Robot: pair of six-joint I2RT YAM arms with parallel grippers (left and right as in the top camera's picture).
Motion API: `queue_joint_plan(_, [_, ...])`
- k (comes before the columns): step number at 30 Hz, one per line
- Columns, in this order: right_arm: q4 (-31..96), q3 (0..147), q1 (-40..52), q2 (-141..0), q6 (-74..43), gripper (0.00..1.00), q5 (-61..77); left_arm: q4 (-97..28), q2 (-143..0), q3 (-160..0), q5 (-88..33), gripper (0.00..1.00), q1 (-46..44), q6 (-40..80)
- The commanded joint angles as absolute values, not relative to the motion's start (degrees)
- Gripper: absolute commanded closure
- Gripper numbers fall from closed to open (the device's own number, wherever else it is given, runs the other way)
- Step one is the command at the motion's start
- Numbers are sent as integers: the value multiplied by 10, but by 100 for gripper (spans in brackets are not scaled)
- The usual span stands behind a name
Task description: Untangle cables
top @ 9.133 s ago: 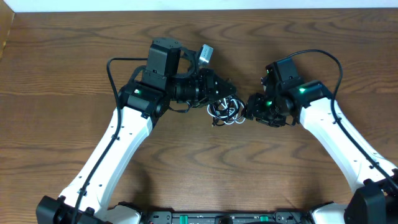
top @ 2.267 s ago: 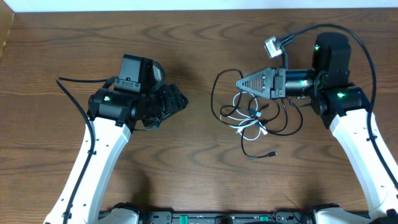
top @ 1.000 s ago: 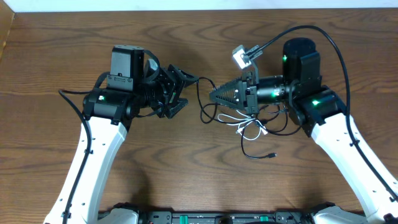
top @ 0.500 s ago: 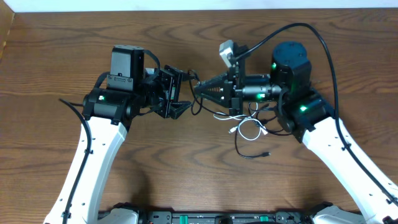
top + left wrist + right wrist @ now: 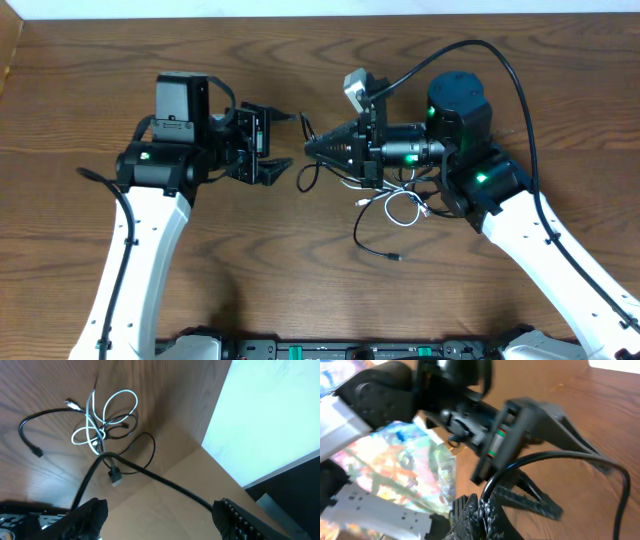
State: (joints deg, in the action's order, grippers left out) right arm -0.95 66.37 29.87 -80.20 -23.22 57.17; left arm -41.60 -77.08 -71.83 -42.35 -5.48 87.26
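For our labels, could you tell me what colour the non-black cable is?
White cable; left wrist view.

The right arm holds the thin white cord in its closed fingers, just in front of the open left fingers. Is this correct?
Not quite. The closed right fingers hold a thin black cord, not the white one; the right wrist view shows it. The thin white cord lies on the wooden table. The left fingers are indeed open.

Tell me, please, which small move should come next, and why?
Probably bring the cable and the left end effector together: it is open, and the black cable that the shut right end effector holds is still just beyond its fingertips in the left wrist view.
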Motion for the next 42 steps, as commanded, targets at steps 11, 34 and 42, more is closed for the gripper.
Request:
queue_joint_plan(11, [8, 666, 319, -802, -191, 99, 558, -415, -764, -727, -536, 28, -29, 936])
queue_joint_plan(34, [-32, 666, 336, -802, -160, 99, 679, -397, -764, -727, -578, 28, -9, 953])
queue_joint_plan(42, [-32, 666, 338, -802, -156, 99, 679, -397, -764, -727, -628, 34, -9, 952])
